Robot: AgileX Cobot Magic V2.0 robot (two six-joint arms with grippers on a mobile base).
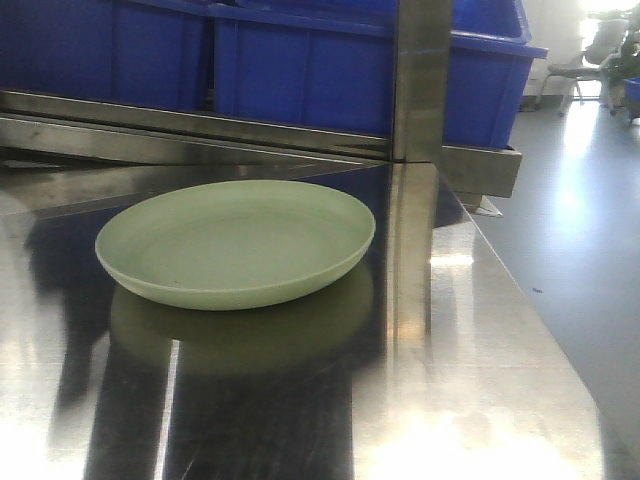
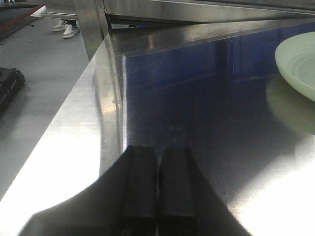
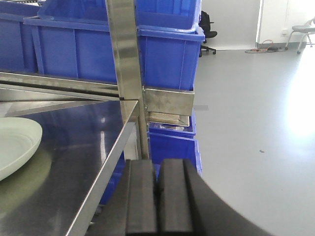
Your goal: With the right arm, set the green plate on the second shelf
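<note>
We saw the steel shelf (image 1: 480, 340) filling most of the front view, shiny and reflective, with grey floor (image 1: 580, 230) off its right edge. Blue crates (image 1: 300, 70) sat behind it along a steel rail. The right wrist view showed more of them lower down, beyond the shelf's corner. An upright post (image 1: 420, 80) rose near the shelf's back right corner.

The green plate (image 1: 235, 245) lay flat and right way up on the shelf, left of the post and apart from it, its reflection showing beneath.

The left tool (image 2: 158, 152) had its fingers pressed together with nothing between them. It was over the shelf's left part, with the plate well off to its right. The right tool (image 3: 157, 164) was likewise closed up and held nothing. It was just off the shelf's right edge, with the plate to its left. Neither tool touched the plate.
</note>
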